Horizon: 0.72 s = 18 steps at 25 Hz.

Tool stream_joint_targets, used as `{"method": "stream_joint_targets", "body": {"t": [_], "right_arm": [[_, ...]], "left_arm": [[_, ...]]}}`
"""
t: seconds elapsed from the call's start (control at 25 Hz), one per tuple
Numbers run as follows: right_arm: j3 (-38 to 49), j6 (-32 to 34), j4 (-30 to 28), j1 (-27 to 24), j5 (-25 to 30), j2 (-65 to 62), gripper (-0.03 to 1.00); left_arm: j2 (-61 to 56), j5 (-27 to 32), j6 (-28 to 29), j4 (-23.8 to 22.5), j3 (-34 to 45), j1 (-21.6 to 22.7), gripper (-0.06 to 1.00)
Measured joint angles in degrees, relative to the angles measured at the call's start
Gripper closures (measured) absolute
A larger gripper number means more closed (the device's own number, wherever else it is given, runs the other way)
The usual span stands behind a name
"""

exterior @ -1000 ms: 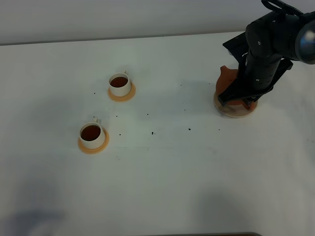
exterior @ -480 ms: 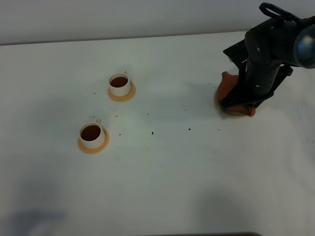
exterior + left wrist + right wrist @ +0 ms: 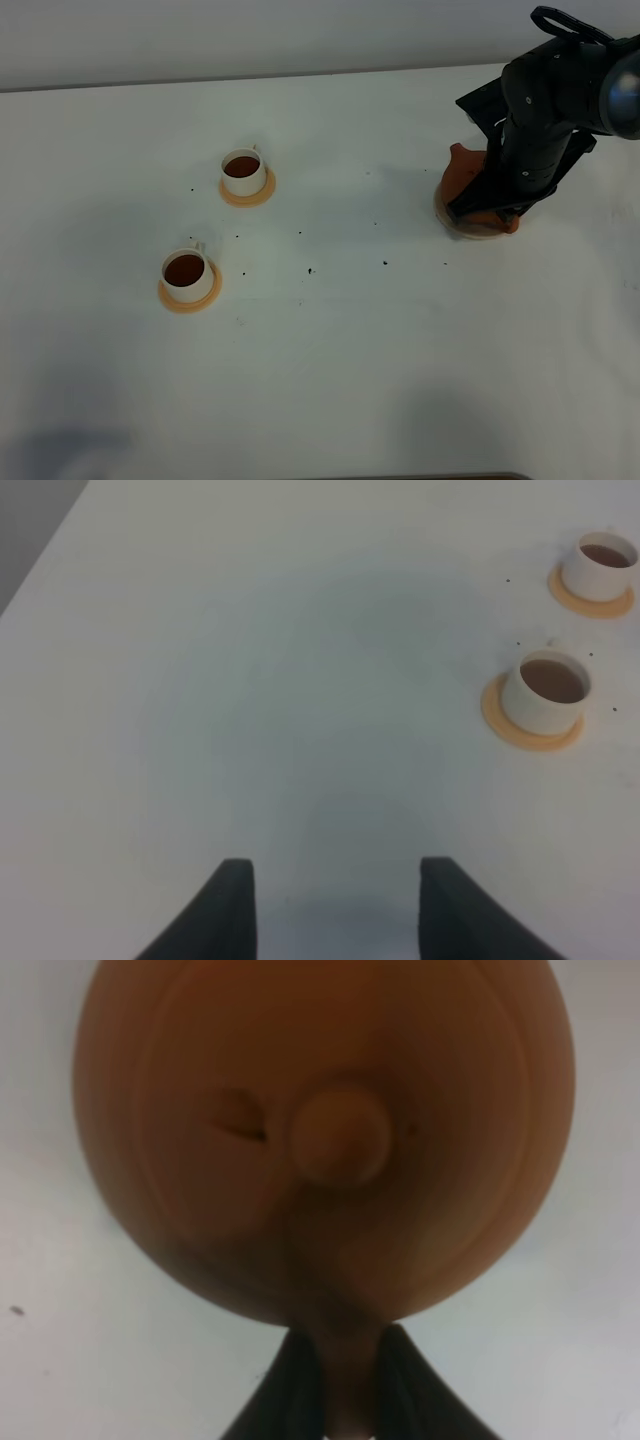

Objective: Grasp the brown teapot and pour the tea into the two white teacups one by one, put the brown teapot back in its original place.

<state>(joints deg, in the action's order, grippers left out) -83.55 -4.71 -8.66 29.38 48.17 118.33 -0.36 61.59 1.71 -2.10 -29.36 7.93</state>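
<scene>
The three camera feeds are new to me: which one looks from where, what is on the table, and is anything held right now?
The wide picture comes from a camera mounted high above a white table. The black machine at its right is one of two robot arms; the other arm is out of that picture.

The other two pictures come from cameras on the arms' wrists, looking along the jaws.

The left wrist view shows the left gripper with jaws apart, holding nothing, over bare table near the two white teacups. Both cups sit on orange saucers and hold dark tea.

The right wrist view looks straight down on the brown teapot, with its lid knob in the middle. The right gripper is shut on the teapot's handle. From above, the teapot is over a pale beige disc; whether it rests on it is unclear.
</scene>
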Motion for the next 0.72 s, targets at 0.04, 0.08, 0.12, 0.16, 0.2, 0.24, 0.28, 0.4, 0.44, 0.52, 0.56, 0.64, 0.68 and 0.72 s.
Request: {"method": "stream_joint_targets", "body": {"t": [0.04,0.08,0.12,0.16,0.2,0.24,0.28,0.4,0.44,0.52,0.56,0.64,0.68,0.72], "right_arm": [[0.0,0.0,0.0,0.0,0.0,-0.06,0.87],[0.0,0.0,0.0,0.0,0.0,-0.17,0.86],[0.0,0.0,0.0,0.0,0.0,-0.33,0.85],[0.0,0.0,-0.06,0.0,0.0,-0.6,0.83],[0.0,0.0,-0.18,0.0,0.06,-0.9,0.8],[0.0,0.16,-0.18,0.0,0.18,-1.3,0.76],[0.0,0.33,-0.22,0.0,0.31,-1.76,0.72],[0.0,1.33,-1.0,0.0,2.17,-3.21,0.59],[0.0,1.72,-1.06,0.0,3.53,-4.06,0.56],[0.0,1.93,-1.07,0.0,7.41,-6.26,0.5],[0.0,1.93,-0.99,0.0,10.27,-7.74,0.48],[0.26,1.93,0.3,0.0,16.18,-10.94,0.47],[1.0,1.93,1.0,0.0,18.5,-12.96,0.47],[2.12,1.93,1.99,0.0,19.79,-15.21,0.47]], "left_arm": [[0.0,0.0,0.0,0.0,0.0,0.0,0.56],[0.0,0.0,0.0,0.0,0.0,0.0,0.56],[0.0,0.0,0.0,0.0,0.0,0.0,0.56],[0.0,0.0,0.0,0.0,0.0,0.0,0.56],[0.0,0.0,0.0,0.0,0.0,0.0,0.56],[0.0,0.0,0.0,0.0,0.0,0.0,0.56],[0.0,0.0,0.0,0.0,0.0,0.0,0.56],[0.0,0.0,0.0,0.0,0.0,0.0,0.56],[0.0,0.0,0.0,0.0,0.0,0.0,0.56],[0.0,0.0,0.0,0.0,0.0,0.0,0.56],[0.0,0.0,0.0,0.0,0.0,0.0,0.56],[0.0,0.0,0.0,0.0,0.0,0.0,0.56],[0.0,0.0,0.0,0.0,0.0,0.0,0.56],[0.0,0.0,0.0,0.0,0.0,0.0,0.56]]}}
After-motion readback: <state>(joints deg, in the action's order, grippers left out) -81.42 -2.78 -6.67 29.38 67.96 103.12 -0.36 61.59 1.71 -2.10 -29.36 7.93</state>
